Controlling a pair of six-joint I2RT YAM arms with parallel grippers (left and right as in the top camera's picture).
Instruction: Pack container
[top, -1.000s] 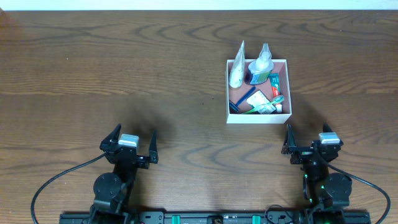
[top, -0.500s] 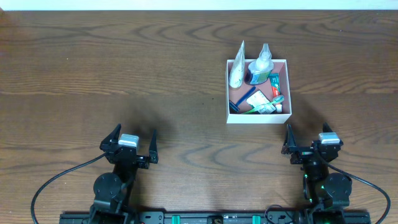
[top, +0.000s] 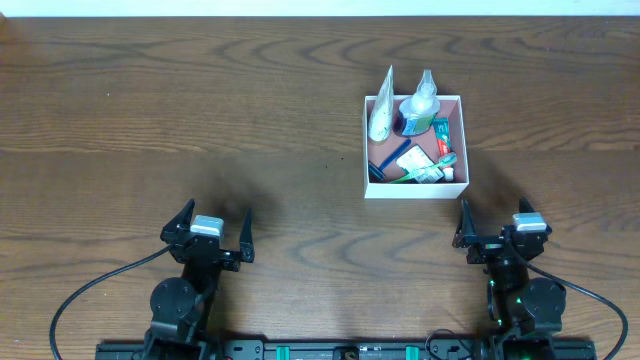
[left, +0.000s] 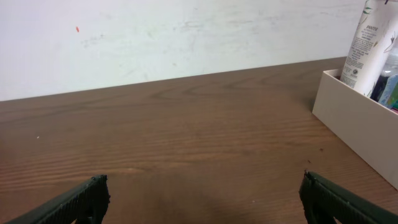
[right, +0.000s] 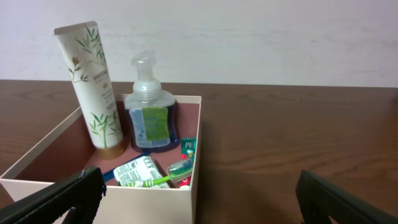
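Observation:
The container (top: 415, 191) sits right of centre on the table, white outside and pink inside; it also shows in the right wrist view (right: 124, 199) and at the right edge of the left wrist view (left: 354, 121). In it stand a white tube (top: 381, 112) (right: 92, 87) and a clear pump bottle with blue liquid (top: 420, 104) (right: 148, 118). A green toothbrush (top: 425, 171) (right: 161, 177), a white packet (right: 137, 169), a blue item (top: 390, 157) and a toothpaste tube (top: 441, 137) lie inside. My left gripper (top: 208, 232) (left: 202, 199) is open and empty at the near left. My right gripper (top: 499, 228) (right: 199, 196) is open and empty just in front of the container.
The brown wooden table (top: 200, 110) runs to a white wall at the back (left: 186, 31). Black cables (top: 90, 290) trail from the grippers to the near edge.

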